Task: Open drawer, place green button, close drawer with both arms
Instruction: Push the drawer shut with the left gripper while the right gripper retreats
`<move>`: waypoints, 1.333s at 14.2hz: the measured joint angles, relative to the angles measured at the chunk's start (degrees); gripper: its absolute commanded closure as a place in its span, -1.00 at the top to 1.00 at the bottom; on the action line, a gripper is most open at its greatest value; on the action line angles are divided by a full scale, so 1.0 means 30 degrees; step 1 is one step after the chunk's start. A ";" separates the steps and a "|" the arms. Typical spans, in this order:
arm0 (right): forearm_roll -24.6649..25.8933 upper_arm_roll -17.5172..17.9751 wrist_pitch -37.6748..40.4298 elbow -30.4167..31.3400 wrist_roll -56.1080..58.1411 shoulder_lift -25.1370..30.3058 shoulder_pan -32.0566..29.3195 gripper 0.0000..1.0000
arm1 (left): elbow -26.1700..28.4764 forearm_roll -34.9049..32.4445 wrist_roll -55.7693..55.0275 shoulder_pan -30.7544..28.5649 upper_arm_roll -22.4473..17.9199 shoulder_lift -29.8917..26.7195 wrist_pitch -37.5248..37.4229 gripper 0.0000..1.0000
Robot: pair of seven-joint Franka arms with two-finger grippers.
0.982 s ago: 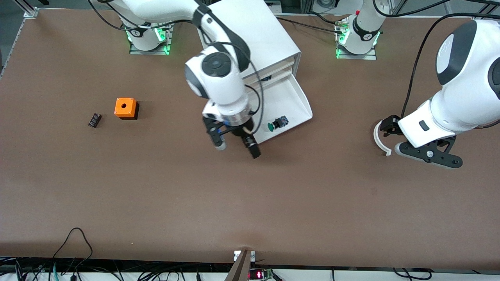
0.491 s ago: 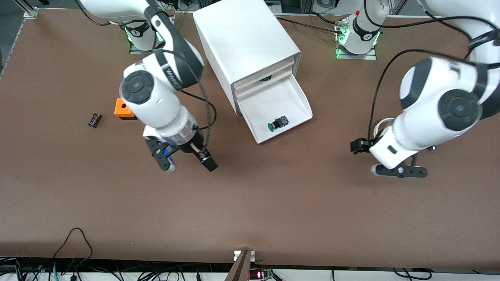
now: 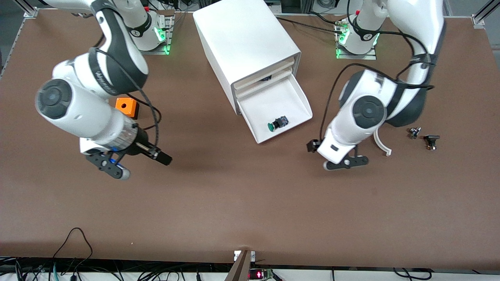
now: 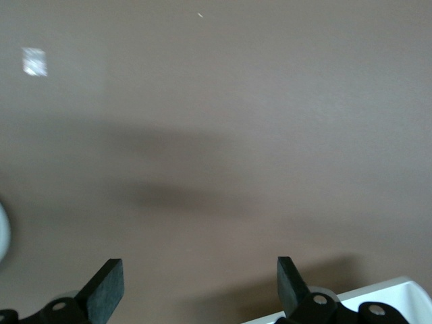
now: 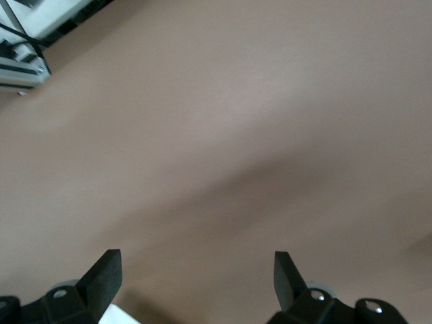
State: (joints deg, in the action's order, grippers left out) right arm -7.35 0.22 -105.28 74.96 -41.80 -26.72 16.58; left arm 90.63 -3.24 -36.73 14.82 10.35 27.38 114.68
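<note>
The drawer (image 3: pixel 280 112), lowest of three in the white cabinet (image 3: pixel 246 43), is standing pulled out, and the button (image 3: pixel 276 124) is lying inside it on the tray floor, near the drawer's front edge, green cap pointing toward the right arm's end of the table.

The left gripper (image 3: pixel 336 156) is hanging over bare table toward the left arm's end from the drawer's front corner, well apart from the button and touching nothing. In the left wrist view its fingers (image 4: pixel 106 290) are standing spread wide with only brown tabletop between them, and a white edge is showing just beside one finger. A curved white piece (image 3: pixel 381 143) is lying on the table just beside this gripper, toward the left arm's end, and farther that way two small dark parts (image 3: pixel 424 137) are sitting near each other.

The right gripper (image 3: pixel 136 166) is hovering over bare table toward the right arm's end, well apart from the cabinet. Its fingers (image 5: pixel 104 277) are also spread wide and holding nothing. The orange cube (image 3: pixel 127 107) is sitting on the table near this gripper, partly hidden by the right arm (image 3: pixel 90 101).
</note>
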 measured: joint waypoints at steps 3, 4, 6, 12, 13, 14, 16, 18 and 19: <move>0.0007 -0.1200 0.0548 0.1612 0.3430 0.1492 -0.0015 1.00 | 0.2391 -0.0001 -0.1322 0.0624 0.0006 0.0032 0.3836 1.00; 0.0008 -0.1593 0.0586 0.2219 0.4548 0.1991 -0.0016 1.00 | 0.3500 0.0000 -0.2041 0.0746 0.0023 0.0049 0.5403 1.00; 0.0313 -0.2260 0.0685 0.3277 0.6260 0.2884 -0.0022 1.00 | 0.5235 0.0000 -0.3892 0.1401 0.0082 0.0059 0.7268 1.00; 0.2771 -0.2594 0.0912 0.5630 0.9230 0.5366 -0.0013 1.00 | 0.6722 -0.0001 -0.6233 0.2648 0.0056 0.0109 0.8270 1.00; 0.2796 -0.2594 0.0940 0.6046 0.9392 0.5836 -0.0011 1.00 | 0.6892 -0.0001 -0.6233 0.2656 0.0054 0.0118 0.8328 1.00; 0.2799 -0.2594 0.0959 0.6478 0.9483 0.6278 -0.0010 1.00 | 0.6992 -0.0001 -0.6233 0.2701 0.0062 0.0129 0.8349 1.00; 0.2804 -0.2594 0.0989 0.7295 0.9569 0.7133 -0.0008 1.00 | 0.7112 -0.0001 -0.6234 0.2830 0.0106 0.0128 0.8348 1.00; 0.2813 -0.2594 0.1368 0.7785 0.9604 0.7951 -0.0004 1.00 | 0.7242 -0.0001 -0.6236 0.2852 0.0338 0.0126 0.8350 1.00; 0.2815 -0.2595 0.1530 0.7893 0.9615 0.8313 -0.0001 1.00 | 0.7337 -0.0001 -0.6237 0.2854 0.0450 0.0127 0.8349 1.00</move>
State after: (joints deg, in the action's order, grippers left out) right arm 1.09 -7.56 -100.69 98.64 -12.95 -1.78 16.58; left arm 112.64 -3.25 -55.44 23.38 11.70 27.76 139.73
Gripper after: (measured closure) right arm 0.000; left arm 0.000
